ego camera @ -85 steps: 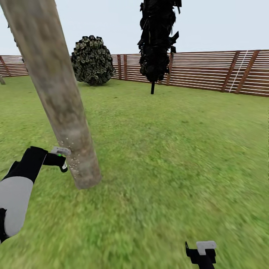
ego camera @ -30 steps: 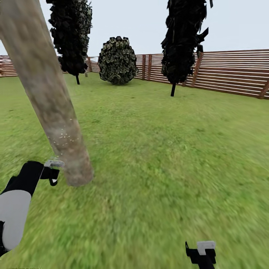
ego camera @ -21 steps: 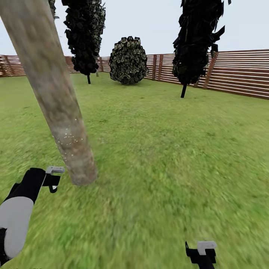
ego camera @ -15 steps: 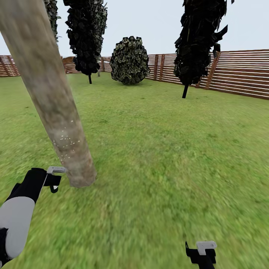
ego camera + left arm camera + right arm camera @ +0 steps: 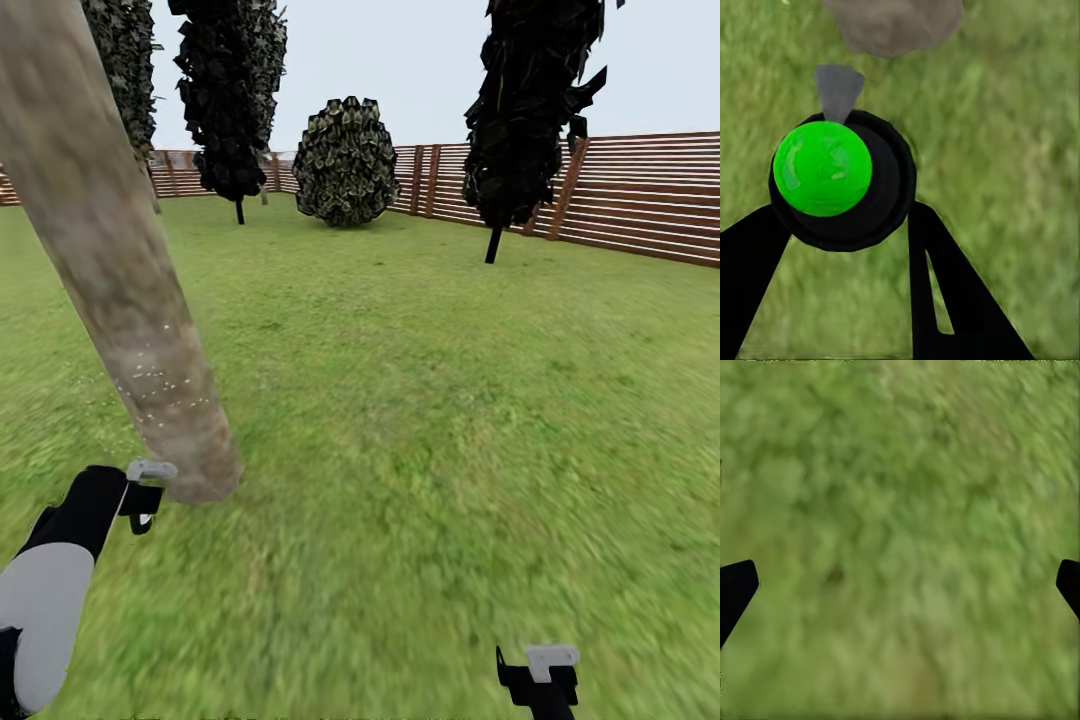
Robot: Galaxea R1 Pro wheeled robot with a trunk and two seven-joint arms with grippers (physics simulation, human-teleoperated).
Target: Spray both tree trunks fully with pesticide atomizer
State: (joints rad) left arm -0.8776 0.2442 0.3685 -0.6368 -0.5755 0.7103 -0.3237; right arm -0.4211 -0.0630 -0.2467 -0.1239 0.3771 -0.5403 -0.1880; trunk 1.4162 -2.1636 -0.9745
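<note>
Left wrist view: atomizer (image 5: 840, 180), dark w/ green cap, clamped in left jaws; right jaws wide.

The pale grey-brown tree trunk (image 5: 110, 250) leaned across the lawn, white pesticide specks (image 5: 160, 385) dotting its lower part, with the dark, green-topped atomizer (image 5: 840, 180) just beside its base.

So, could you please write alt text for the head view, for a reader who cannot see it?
A thick pale trunk, dotted low down with white specks, leans across the left of a green lawn, with the left gripper beside its base. Dark conifers, a round bush and a slatted fence stand behind.
</note>
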